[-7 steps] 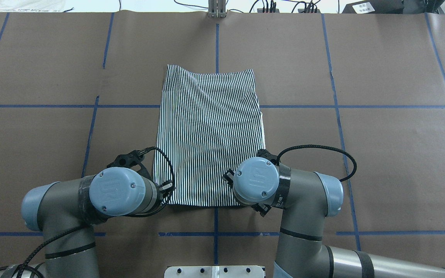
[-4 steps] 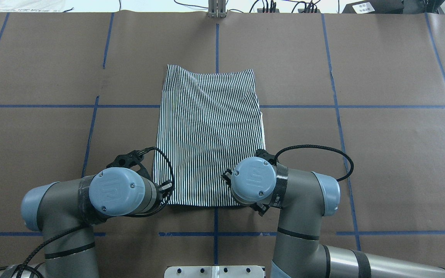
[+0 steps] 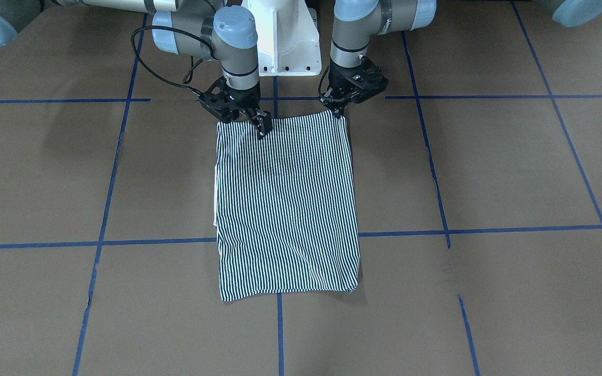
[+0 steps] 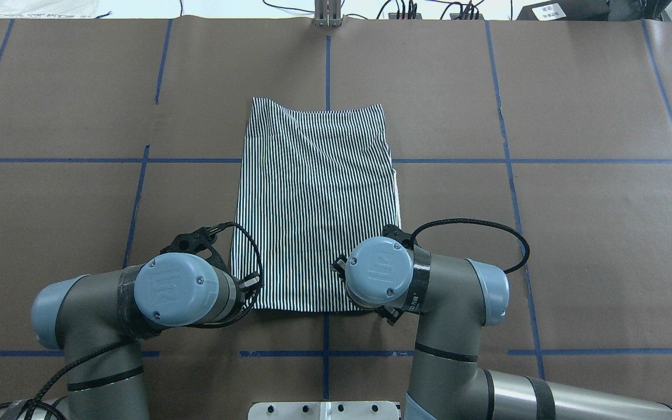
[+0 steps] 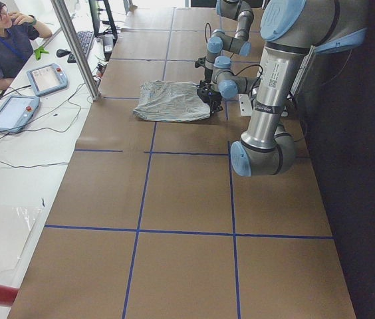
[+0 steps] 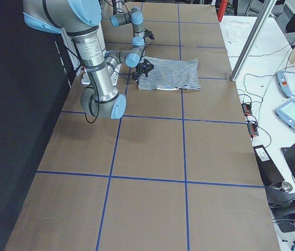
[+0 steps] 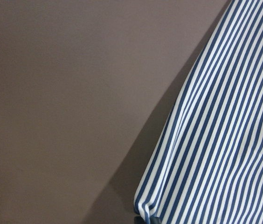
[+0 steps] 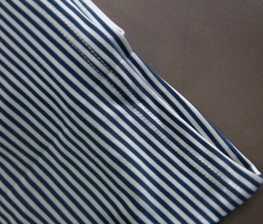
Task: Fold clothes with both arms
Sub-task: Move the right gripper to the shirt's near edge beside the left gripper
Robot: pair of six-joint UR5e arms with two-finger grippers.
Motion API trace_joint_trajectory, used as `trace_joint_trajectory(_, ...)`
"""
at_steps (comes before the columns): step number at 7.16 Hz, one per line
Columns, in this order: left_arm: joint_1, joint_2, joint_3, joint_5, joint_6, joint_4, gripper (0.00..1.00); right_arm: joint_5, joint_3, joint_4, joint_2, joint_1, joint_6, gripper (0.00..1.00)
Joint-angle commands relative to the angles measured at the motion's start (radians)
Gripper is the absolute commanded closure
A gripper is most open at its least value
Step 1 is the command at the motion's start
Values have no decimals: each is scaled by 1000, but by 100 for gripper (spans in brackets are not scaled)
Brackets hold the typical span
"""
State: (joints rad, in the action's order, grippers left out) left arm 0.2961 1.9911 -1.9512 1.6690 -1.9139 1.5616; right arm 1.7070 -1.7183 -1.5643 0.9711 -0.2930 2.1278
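Left gripper (image 3: 338, 108) pinches the polo shirt (image 3: 285, 209) at its corner for folding; right gripper (image 3: 261, 124) is open

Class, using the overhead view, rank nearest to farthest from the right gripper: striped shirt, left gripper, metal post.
1. Striped shirt: right gripper sits at its near edge.
2. Left gripper: shirt's near left corner.
3. Metal post: well beyond the shirt's far hem.

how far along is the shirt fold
Done: the striped shirt lies as a narrow rectangle, sleeves hidden. In hand: left gripper pinches a robot-side corner, lifted in the left wrist view; right gripper sits at the other corner. Left: likely folding it end over end.
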Motion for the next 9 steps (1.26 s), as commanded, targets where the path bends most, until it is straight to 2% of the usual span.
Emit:
trace_joint_trajectory(1, 0, -3, 0, 0, -1, -2, 100, -1, 9, -2, -12, 0, 0, 0)
trace_joint_trajectory(4, 0, 0, 0, 0, -4, 0, 100, -1, 29, -3, -12, 0, -8, 0)
trace_joint_trajectory(5, 0, 0, 0, -2, -4, 0, 100, -1, 29, -3, -12, -1, -6, 6)
trace_joint_trajectory(8, -3, 0, 0, -2, -4, 0, 100, -1, 28, -6, -12, -1, -9, 99)
trace_joint_trajectory(9, -3, 0, 2, -2, -2, 0, 100, 0, 28, -6, -12, -3, -9, 100)
